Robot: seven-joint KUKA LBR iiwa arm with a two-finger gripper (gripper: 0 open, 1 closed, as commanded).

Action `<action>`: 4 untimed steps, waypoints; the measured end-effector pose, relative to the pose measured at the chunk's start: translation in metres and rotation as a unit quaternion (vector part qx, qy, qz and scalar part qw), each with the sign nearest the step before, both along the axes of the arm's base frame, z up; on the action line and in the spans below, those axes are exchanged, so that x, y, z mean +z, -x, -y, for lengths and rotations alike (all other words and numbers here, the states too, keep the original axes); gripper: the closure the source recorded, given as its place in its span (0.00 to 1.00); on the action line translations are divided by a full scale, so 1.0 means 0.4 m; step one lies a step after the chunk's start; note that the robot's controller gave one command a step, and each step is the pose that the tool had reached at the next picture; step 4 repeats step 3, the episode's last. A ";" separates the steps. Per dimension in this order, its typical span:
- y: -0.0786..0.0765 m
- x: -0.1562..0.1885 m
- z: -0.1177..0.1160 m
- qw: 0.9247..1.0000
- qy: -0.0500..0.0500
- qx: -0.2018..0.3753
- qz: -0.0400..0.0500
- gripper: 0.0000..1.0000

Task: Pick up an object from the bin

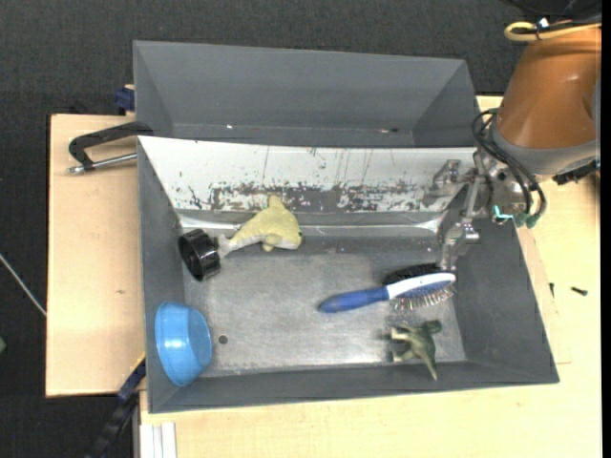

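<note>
**Bright bin, glare on the back wall**

I saw the bin point(506, 303) lit evenly from above. Its scratched back wall point(239, 175) glared white, the floor point(286, 322) gave a dull sheen, and shadows under the things were faint.

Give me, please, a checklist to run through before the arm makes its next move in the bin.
1. Gripper inside the bin, at its right side: ok.
2. A thing lies close to it: the blue-handled brush has its head just below the gripper in the view: ok.
3. Brush lying flat on the bin floor: ok.
4. Brush clear of the green toy dinosaur: they lie very close; cannot tell.
5. Gripper's clearance from the bin's right wall: cannot tell.
6. Yellow plush toy, black cap and blue bowl far off on the left: ok.
</note>
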State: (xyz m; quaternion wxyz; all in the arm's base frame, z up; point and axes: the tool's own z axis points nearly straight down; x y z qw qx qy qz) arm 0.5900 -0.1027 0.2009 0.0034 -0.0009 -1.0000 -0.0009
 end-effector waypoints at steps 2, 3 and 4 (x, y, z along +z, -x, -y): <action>0.061 -0.319 0.072 1.000 0.002 -0.021 0.008 1.00; 0.088 0.033 0.058 1.000 0.002 -0.018 0.011 1.00; 0.088 0.033 0.058 1.000 0.002 -0.018 0.011 1.00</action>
